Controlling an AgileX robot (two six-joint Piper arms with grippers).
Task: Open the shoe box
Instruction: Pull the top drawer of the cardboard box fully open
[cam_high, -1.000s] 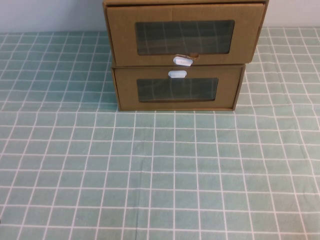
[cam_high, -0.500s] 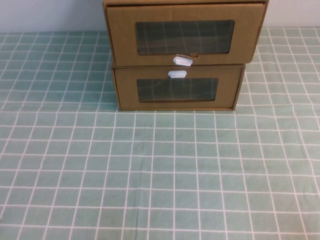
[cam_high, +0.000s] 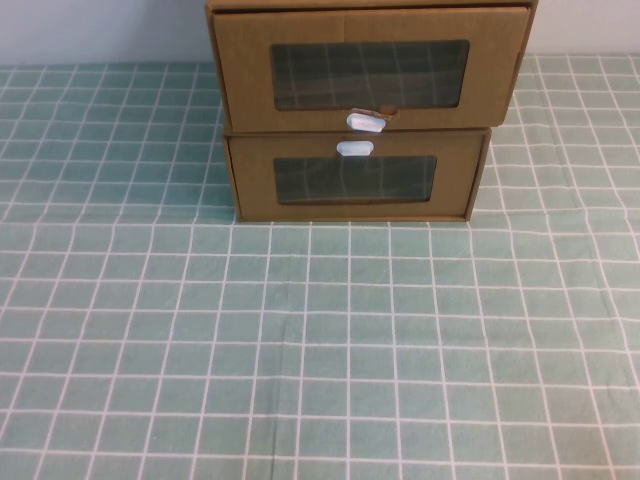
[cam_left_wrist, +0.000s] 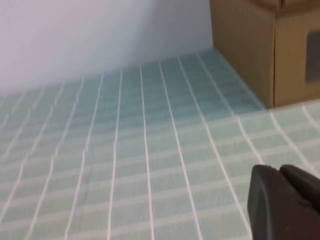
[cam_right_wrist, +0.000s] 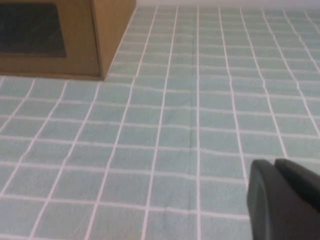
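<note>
Currently, the lower box (cam_high: 355, 177) sits at the far centre of the counter (cam_high: 320, 350), with the upper box (cam_high: 370, 70) stacked on it. Both drawers are shut; each carries a white tab (cam_high: 366, 122) on its front.

The left gripper (cam_left_wrist: 279, 171) hangs low over the counter, well apart from the boxes on their left. The right gripper (cam_right_wrist: 275, 163) does likewise on their right. Both sets of jaws are closed and empty.

The step in hand is the approach, not yet begun. The next move likely requires opening the jaws, pinching a tab and pulling the drawer straight out.
</note>
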